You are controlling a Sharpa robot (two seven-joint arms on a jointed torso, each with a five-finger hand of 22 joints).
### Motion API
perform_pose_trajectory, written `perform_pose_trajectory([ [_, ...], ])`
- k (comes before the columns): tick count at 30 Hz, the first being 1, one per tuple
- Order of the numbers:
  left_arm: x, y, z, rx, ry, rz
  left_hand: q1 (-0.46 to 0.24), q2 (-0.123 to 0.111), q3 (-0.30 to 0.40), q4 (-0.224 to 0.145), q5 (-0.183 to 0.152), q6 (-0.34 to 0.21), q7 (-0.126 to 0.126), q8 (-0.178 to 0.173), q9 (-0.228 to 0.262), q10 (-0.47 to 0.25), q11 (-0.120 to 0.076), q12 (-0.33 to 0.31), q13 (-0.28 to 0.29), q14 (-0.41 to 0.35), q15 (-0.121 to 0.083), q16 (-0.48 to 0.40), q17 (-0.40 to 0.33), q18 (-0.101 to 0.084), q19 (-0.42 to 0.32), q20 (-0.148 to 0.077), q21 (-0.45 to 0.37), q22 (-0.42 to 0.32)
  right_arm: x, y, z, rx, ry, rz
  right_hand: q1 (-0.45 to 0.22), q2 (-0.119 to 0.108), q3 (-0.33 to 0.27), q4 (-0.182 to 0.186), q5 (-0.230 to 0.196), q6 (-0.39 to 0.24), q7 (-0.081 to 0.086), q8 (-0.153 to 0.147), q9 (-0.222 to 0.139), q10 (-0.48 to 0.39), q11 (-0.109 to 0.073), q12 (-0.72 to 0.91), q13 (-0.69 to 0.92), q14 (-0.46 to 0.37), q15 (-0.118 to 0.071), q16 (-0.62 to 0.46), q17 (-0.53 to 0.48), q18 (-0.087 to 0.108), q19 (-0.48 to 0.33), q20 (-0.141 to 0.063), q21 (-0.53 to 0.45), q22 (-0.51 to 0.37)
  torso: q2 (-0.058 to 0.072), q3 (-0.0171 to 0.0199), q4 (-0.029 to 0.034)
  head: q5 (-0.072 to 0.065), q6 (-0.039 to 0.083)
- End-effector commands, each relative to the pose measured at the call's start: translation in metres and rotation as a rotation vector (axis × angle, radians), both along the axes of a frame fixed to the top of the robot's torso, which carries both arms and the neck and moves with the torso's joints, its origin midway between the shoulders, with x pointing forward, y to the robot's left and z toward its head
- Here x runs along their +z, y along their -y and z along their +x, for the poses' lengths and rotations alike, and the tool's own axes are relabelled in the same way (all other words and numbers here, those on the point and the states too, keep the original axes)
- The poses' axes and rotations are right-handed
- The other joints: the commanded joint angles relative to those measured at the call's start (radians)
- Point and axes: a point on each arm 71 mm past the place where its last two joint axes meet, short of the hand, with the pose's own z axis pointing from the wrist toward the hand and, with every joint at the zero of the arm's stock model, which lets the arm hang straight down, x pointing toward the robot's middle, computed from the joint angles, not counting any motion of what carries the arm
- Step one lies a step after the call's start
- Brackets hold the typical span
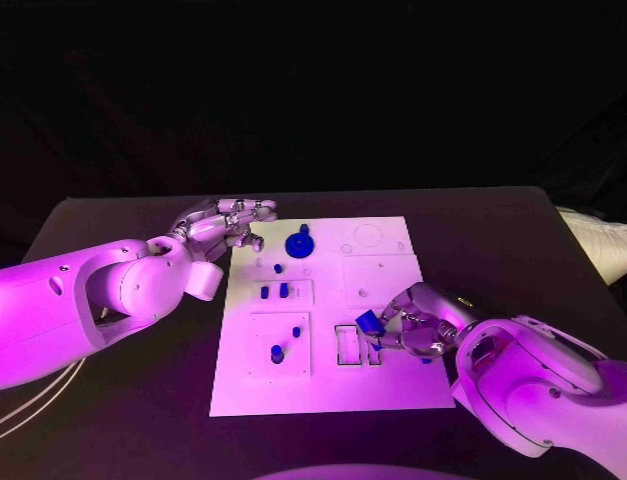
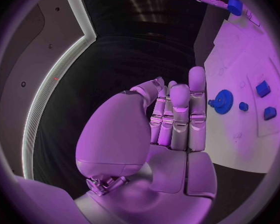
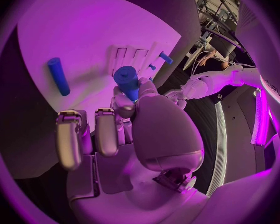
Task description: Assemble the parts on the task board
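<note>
My left hand [image 1: 231, 222] sits at the left of centre in the head view, just off the upper left corner of the task board [image 1: 400, 385], over the black surface [image 1: 111, 410]; in the left wrist view its fingers [image 2: 179, 115] stand straight and side by side, pressed together, holding nothing. The task board lies in the middle of the frame. On it, near the upper edge and just right of my left hand, rests a blue gear [image 1: 300, 243]. Below the gear, two small blue pieces [image 1: 274, 291] stand side by side in a square recess, with one more small blue piece [image 1: 277, 268] just above them. Lower on the board, a second square recess holds two blue pegs [image 1: 277, 352]. Right of that recess are two narrow rectangular slots [image 1: 346, 344]. My right hand [image 1: 417, 325] is at the lower right of the board, beside those slots, pinching a blue block [image 1: 369, 323] between thumb and fingers; the right wrist view shows the same piece [image 3: 127, 80] held at the fingertips above the board. In that wrist view a blue cylinder [image 3: 58, 75] lies flat on the board, apart from the hand.
</note>
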Motion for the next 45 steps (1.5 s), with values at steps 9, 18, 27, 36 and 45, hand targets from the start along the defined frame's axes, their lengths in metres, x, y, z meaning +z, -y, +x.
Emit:
perform_pose_trajectory([
  [9,0.001,0.005,-0.001,-0.031,0.002,-0.013,-0.002,0.009,-0.003,-0.006,0.000,-0.010,0.003,0.006,-0.001,-0.008,-0.001,0.005,-0.001,-0.007,-0.002,-0.006,-0.002,0.008,-0.002,-0.001,-0.006,-0.002,-0.010,-0.016,-0.003,0.056,-0.118,-0.050,-0.104,0.002,-0.046,0.002,0.010,0.016,-0.010,0.023,0.060,0.013,-0.005,-0.008,0.011,0.056,-0.008,0.008,0.006,-0.010,0.035,-0.008,0.005,0.174,0.000,0.0002,0.0002,0.005,-0.001],
  [18,0.001,0.006,-0.002,-0.034,0.002,-0.014,-0.003,0.009,-0.004,-0.005,0.000,-0.010,0.003,0.006,-0.002,-0.009,-0.001,0.006,-0.002,-0.007,-0.002,-0.006,-0.003,0.009,-0.002,-0.001,-0.007,-0.003,-0.011,-0.021,0.001,0.054,-0.094,-0.062,-0.133,0.009,-0.069,0.002,-0.053,0.020,-0.013,0.027,0.076,0.012,-0.008,-0.033,0.004,0.055,-0.011,0.006,0.002,-0.010,0.034,-0.011,0.003,0.173,0.000,0.0009,-0.0004,0.008,-0.003],
  [27,0.001,0.005,-0.001,-0.032,0.002,-0.013,-0.003,0.009,-0.004,-0.005,0.000,-0.010,0.003,0.006,-0.002,-0.009,-0.001,0.006,-0.002,-0.007,-0.002,-0.006,-0.003,0.009,-0.002,-0.001,-0.007,-0.003,-0.011,-0.022,0.004,0.055,-0.057,-0.076,-0.260,-0.031,-0.115,0.005,-0.412,0.010,-0.009,0.025,0.102,-0.016,-0.003,-0.145,-0.056,0.050,-0.007,-0.009,-0.019,-0.007,0.025,-0.008,-0.006,0.163,0.000,0.0012,-0.0010,0.010,-0.001],
  [36,0.001,0.005,-0.002,-0.032,0.002,-0.013,-0.006,0.009,-0.006,-0.005,0.000,-0.011,0.003,0.006,-0.002,-0.010,0.000,0.006,-0.002,-0.008,-0.001,-0.006,-0.004,0.008,-0.003,-0.001,-0.008,-0.003,-0.009,-0.023,0.003,0.077,-0.036,-0.091,-0.244,-0.059,-0.059,0.001,-0.405,0.013,-0.011,0.029,0.120,-0.014,-0.005,-0.170,-0.065,0.051,-0.008,-0.011,-0.021,-0.007,0.025,-0.008,-0.007,0.163,0.000,0.0019,-0.0021,0.011,-0.001],
  [45,0.001,0.005,-0.002,-0.033,0.002,-0.013,-0.006,0.009,-0.006,-0.005,0.000,-0.011,0.003,0.006,-0.002,-0.010,0.000,0.006,-0.002,-0.008,-0.001,-0.006,-0.004,0.008,-0.003,-0.001,-0.008,-0.003,-0.009,-0.026,0.003,0.115,-0.004,-0.143,0.007,-0.027,-0.004,-0.099,-0.357,0.026,-0.019,0.040,0.142,0.004,-0.014,-0.148,-0.041,0.052,-0.016,-0.009,-0.016,-0.009,0.030,-0.015,-0.003,0.169,0.000,0.0021,-0.0009,0.011,-0.004],
])
